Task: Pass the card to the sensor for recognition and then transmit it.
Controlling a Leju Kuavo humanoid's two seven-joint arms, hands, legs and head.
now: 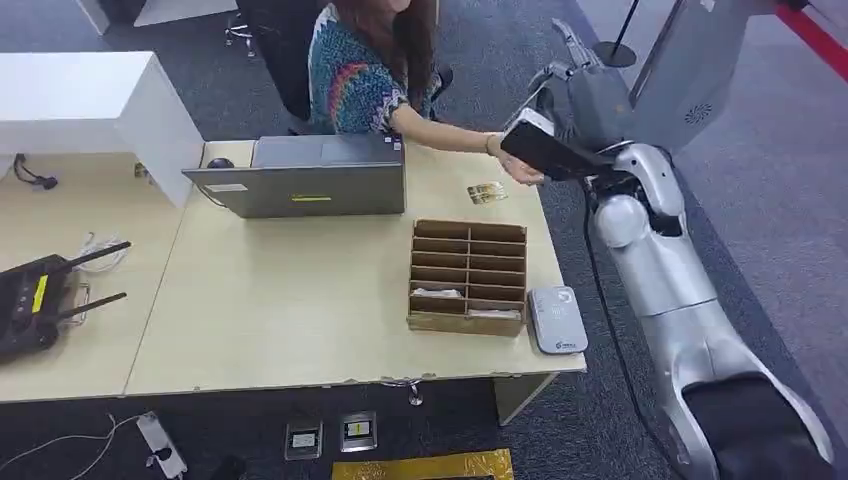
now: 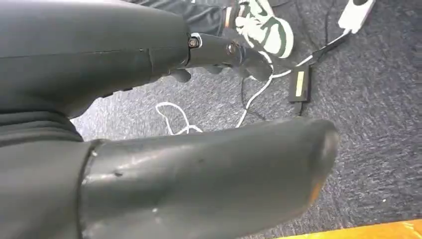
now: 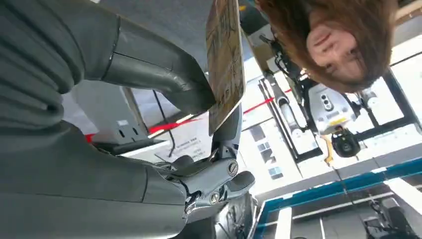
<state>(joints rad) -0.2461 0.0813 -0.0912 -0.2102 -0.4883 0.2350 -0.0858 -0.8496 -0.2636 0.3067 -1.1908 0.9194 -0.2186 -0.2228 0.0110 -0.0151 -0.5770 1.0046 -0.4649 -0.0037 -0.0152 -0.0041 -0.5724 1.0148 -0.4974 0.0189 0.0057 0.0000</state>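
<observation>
In the right wrist view my right hand (image 3: 164, 164) pinches a yellowish printed card (image 3: 226, 59) between its thumb and a finger, and the card stands edge-on. My right hand (image 1: 585, 100) is raised past the table's far right corner. A seated person's hand (image 1: 522, 168) reaches out just beside it. The grey-white sensor pad (image 1: 557, 320) lies flat at the table's near right edge, well below the raised hand. My left hand (image 2: 189, 164) hangs over grey carpet, its fingers apart and holding nothing.
A cardboard slot box (image 1: 468, 275) stands left of the sensor. Another card (image 1: 487, 192) lies on the table (image 1: 290, 300) near the person's arm. An open laptop (image 1: 310, 178) sits at the back, and a black router (image 1: 35, 295) is on the left desk. Cables lie on the floor.
</observation>
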